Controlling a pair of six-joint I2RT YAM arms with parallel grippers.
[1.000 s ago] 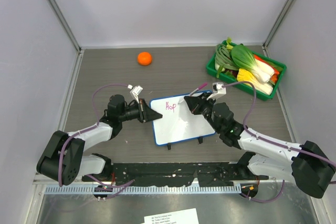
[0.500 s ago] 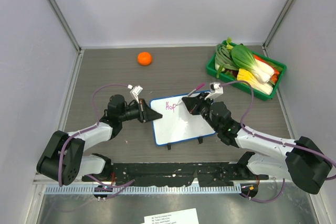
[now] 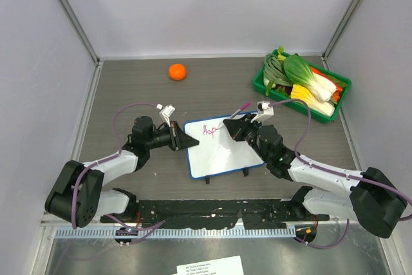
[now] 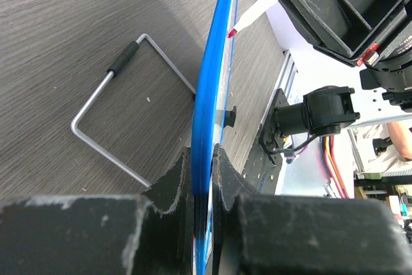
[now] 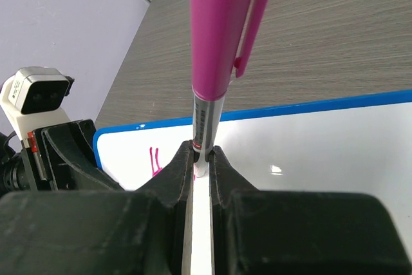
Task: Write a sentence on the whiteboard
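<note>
Grey, perhaps wooden tabletop [image 3: 129, 82]; left fingers [image 4: 168, 191] tight on whiteboard [image 3: 222, 149], right fingers [image 5: 175, 175] on marker [image 5: 222, 30].

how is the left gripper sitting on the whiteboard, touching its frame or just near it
Touching. The left wrist view shows the whiteboard with its blue frame pinched between both fingers of the left gripper, with no gap on either side.

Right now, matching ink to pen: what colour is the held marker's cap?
Bright pink, on the slim pink-capped marker; the right wrist view shows it best.
</note>
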